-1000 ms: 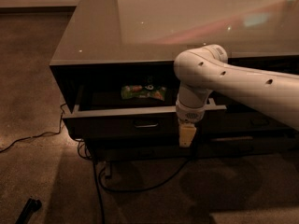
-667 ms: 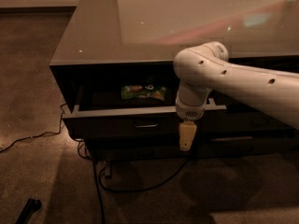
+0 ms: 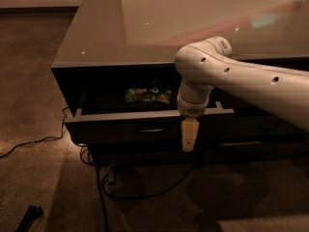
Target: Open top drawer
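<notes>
Claw (image 3: 188, 145) points straight down before the open top drawer (image 3: 116, 128).

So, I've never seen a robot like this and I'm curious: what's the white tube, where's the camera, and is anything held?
The white jointed tube is the robot's one arm, reaching in from the right. Its cream gripper hangs pointing down before the wide dark grey-brown top drawer, just right of the small metal loop handle; nothing shows in it. The single camera looks down on the low dark glossy-topped cabinet from its front. The drawer stands open, with a green snack packet lying inside. Black cables trail over the brown floor below.
</notes>
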`<state>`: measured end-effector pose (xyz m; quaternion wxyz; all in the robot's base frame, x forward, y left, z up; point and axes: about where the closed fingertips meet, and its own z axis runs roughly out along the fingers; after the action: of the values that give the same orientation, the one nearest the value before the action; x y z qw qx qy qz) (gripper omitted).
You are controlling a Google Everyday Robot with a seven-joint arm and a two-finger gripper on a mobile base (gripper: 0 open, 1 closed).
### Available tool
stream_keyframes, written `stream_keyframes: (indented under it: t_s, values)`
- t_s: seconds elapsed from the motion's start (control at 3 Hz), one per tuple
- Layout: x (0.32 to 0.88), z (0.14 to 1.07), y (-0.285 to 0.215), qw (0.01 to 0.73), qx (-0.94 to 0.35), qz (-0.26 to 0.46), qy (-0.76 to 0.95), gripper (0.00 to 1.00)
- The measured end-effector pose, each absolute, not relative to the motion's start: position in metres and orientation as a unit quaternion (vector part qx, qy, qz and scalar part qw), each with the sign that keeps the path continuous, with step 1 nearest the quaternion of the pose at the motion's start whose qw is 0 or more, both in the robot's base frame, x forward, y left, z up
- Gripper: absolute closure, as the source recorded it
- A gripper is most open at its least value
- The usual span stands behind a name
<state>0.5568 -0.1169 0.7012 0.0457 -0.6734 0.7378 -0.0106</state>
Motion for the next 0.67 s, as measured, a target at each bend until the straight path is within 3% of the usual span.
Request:
stream_keyframes:
  t_s: [0.67]
  values:
    - [0.584,0.661,-0.099,0.036,-0.683,0.019,0.73,0.0]
